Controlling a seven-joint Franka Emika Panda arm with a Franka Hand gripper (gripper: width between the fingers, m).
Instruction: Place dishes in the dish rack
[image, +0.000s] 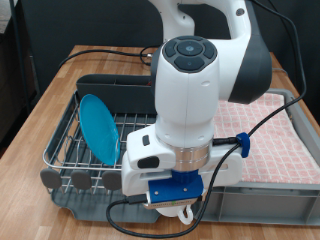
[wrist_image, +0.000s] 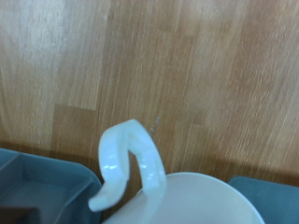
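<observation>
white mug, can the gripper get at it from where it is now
Probably yes: the wrist view shows the white mug close up, its handle unobstructed over bare wooden table. In the exterior view the arm hides the gripper itself.

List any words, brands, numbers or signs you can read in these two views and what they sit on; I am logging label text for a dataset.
No text can be read in either view.
Blue plate standing in the dish rack: no print.
White mug, handle in the wrist view: plain.
Robot arm: round dark cap with raised marks, no letters legible.
Grey crate with pink checked cloth: pattern only.
</observation>
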